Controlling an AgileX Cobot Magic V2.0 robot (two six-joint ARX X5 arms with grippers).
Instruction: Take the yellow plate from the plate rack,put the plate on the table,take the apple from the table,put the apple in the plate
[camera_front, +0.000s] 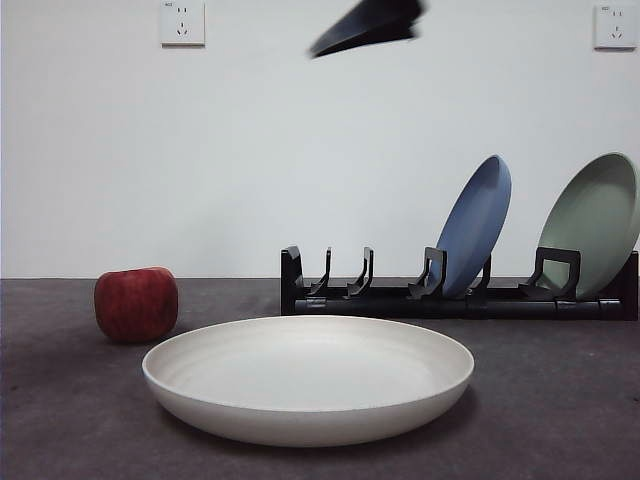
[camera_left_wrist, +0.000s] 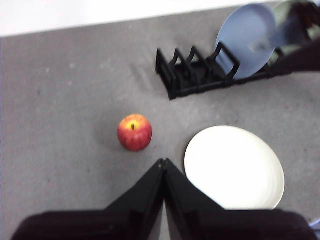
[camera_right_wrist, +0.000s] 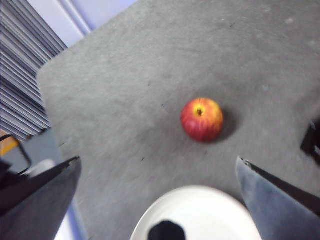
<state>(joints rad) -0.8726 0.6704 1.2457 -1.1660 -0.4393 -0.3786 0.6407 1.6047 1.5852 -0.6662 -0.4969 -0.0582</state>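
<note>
The yellow plate (camera_front: 308, 375) lies flat on the table (camera_front: 560, 400) in front of the plate rack (camera_front: 450, 300). The apple (camera_front: 136, 303) stands on the table to the plate's left, apart from it. My right gripper (camera_right_wrist: 158, 159) is open and empty, above the plate's (camera_right_wrist: 200, 210) near side, with the apple (camera_right_wrist: 201, 119) beyond it. My left gripper (camera_left_wrist: 162, 161) is shut and empty, high above the table, with the apple (camera_left_wrist: 134, 132) and the plate (camera_left_wrist: 234, 167) below it. A black gripper tip (camera_front: 365, 25) shows at the front view's top; I cannot tell whose.
A blue plate (camera_front: 475, 225) and a sage-green plate (camera_front: 595, 220) stand in the rack's right slots; its left slots are empty. The rack (camera_left_wrist: 195, 80) lies behind the plate. A wall with two sockets is at the back.
</note>
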